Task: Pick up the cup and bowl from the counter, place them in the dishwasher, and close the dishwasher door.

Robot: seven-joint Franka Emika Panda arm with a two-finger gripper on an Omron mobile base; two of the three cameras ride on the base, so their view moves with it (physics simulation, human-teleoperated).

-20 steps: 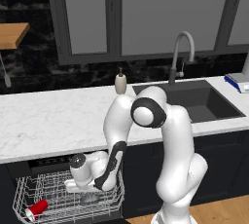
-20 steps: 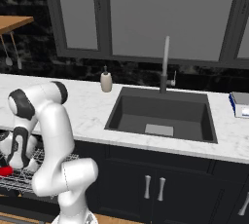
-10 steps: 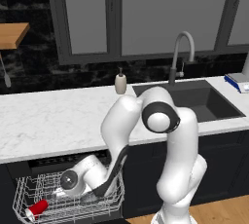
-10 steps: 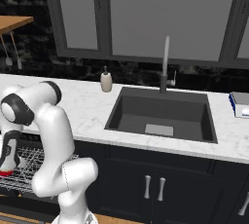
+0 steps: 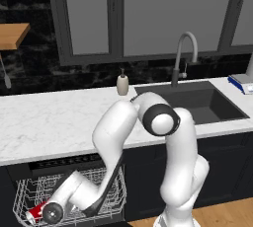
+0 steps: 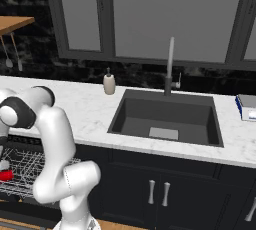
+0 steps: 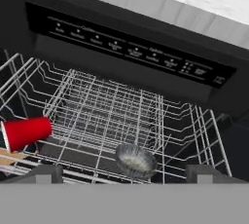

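The dishwasher (image 7: 131,50) stands open with its white wire rack (image 7: 107,101) pulled out under the counter (image 5: 54,122). The red cup (image 7: 26,131) lies on its side at the rack's left, also seen as the cup (image 5: 35,211) and the cup (image 6: 6,175). The grey bowl (image 7: 136,161) rests on the rack wires, low in the hand view. My gripper (image 7: 127,173) is open, its fingers (image 7: 46,172) set wide to either side of the bowl and apart from it. The dishwasher door is partly in view, folded down below the rack.
A beige soap dispenser (image 5: 122,84) stands on the counter beside the dark sink (image 5: 197,102) and its faucet (image 5: 183,53). A wooden shelf (image 5: 12,33) hangs at the far left. Dark cabinets (image 6: 160,194) lie right of the rack (image 6: 25,169).
My arm has swung the hand down and to the left, out over the front of the rack. The cup has stayed where it lay.
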